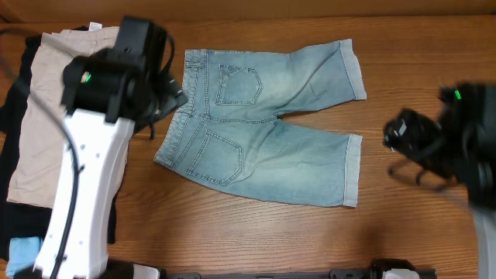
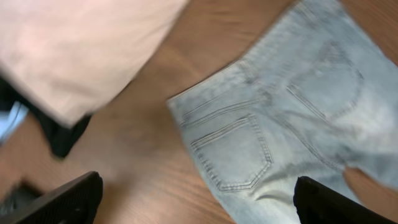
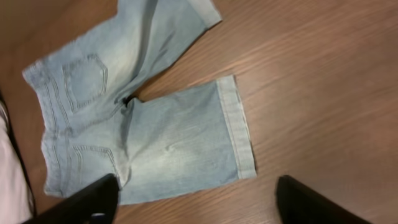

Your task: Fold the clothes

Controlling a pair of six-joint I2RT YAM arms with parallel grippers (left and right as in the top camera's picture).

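while shorts (image 1: 263, 132) are lying flat, pockets up, left gripper (image 2: 196, 205) and right gripper (image 3: 193, 202) are hovering, jaws apart, flanking for fold.

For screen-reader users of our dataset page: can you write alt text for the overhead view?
Pale blue denim shorts lie spread flat on a wooden table, back pockets up, waistband at picture left, cuffed legs to the right. The left arm hangs over beige shorts piled on a black garment beside the waistband; the right arm sits blurred past the hems.

denim shorts (image 1: 256, 147) spread flat, beige shorts (image 1: 39, 132) at left
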